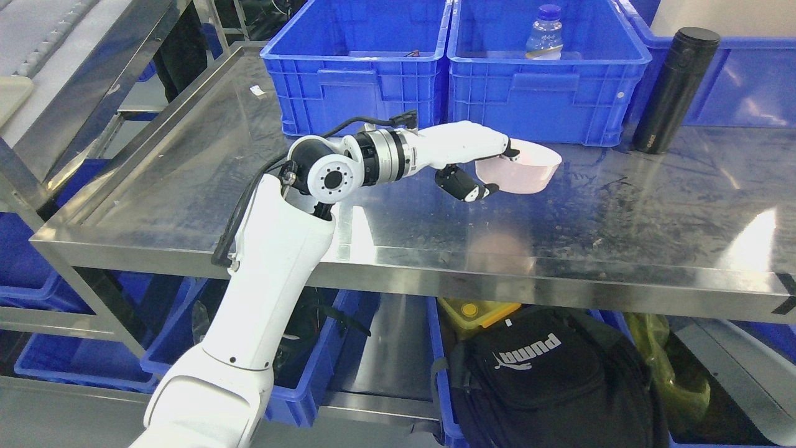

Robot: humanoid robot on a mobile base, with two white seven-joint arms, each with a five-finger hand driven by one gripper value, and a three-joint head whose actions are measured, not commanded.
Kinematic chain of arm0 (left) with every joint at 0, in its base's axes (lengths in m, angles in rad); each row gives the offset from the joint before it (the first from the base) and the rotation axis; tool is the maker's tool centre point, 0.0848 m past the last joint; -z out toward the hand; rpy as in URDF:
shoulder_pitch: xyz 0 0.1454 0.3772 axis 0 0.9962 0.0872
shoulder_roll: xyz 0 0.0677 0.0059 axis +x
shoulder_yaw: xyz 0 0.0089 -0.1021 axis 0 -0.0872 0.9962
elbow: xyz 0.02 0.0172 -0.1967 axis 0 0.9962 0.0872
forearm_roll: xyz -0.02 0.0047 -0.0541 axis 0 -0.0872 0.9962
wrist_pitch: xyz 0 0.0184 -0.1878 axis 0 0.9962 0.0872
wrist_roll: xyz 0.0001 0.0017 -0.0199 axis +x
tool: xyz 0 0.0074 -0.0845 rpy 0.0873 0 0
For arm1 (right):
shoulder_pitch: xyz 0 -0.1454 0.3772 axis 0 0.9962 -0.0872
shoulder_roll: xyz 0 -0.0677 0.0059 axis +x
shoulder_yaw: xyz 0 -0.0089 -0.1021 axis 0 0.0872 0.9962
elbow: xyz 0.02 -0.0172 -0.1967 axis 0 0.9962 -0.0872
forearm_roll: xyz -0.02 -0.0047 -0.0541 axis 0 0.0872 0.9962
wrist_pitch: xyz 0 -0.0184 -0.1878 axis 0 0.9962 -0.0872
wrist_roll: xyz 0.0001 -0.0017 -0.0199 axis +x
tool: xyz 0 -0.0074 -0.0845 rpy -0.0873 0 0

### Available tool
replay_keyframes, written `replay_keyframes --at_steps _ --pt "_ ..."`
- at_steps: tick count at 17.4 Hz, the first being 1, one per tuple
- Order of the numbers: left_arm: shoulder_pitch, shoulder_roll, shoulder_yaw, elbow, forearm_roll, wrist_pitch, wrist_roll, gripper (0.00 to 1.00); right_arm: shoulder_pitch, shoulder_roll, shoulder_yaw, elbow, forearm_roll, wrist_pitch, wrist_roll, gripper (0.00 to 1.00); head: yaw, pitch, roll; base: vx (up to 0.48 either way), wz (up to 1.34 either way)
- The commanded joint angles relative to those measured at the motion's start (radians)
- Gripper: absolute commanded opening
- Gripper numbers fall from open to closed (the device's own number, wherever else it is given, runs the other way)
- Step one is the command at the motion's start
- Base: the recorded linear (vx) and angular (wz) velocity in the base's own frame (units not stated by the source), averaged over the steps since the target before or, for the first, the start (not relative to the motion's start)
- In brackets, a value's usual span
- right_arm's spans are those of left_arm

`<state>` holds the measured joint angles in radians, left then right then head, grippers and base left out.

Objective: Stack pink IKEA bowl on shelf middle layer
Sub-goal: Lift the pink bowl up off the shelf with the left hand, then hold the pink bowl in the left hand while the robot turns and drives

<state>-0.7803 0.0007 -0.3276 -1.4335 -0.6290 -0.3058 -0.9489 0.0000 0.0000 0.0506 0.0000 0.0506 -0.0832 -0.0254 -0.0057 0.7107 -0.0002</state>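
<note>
A pale pink bowl (pixel 522 171), white left hand (pixel 479 163), blue crates (pixel 357 68), black flask (pixel 675 87), silvery steel shelf (pixel 622 236).

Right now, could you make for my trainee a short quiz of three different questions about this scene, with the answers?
1. True or false: the left hand holds the pink bowl.
2. What stands inside the right blue crate? A) a clear bottle with blue cap B) a black flask C) a pink bowl
3. Fill in: the black flask stands upright on the steel ____.

Key: 1 true. 2 A, the bottle. 3 shelf.
</note>
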Motion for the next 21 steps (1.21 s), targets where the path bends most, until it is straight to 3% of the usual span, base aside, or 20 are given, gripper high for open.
replay_keyframes --at_steps 1,8,14,21 --pt "0.051 0.017 0.110 -0.179 0.034 -0.122 0.002 0.00 0.022 -0.017 0.000 -0.017 0.000 0.000 -0.001 1.00 0.0000 0.000 0.000 0.000 0.00" --pt "0.205 0.017 0.186 -0.179 0.051 -0.412 0.012 0.00 0.022 -0.017 0.000 -0.017 0.000 0.000 -0.001 1.00 0.0000 0.000 0.000 -0.001 0.06" --pt "0.236 0.017 0.284 -0.179 0.081 -0.472 0.015 0.00 0.022 -0.017 0.000 -0.017 0.000 0.000 -0.001 1.00 0.0000 0.000 0.000 -0.011 0.36" --pt "0.237 0.017 0.337 -0.179 0.080 -0.480 0.016 0.01 0.022 -0.017 0.000 -0.017 0.000 0.000 -0.001 1.00 0.0000 0.000 0.000 -0.033 1.07"
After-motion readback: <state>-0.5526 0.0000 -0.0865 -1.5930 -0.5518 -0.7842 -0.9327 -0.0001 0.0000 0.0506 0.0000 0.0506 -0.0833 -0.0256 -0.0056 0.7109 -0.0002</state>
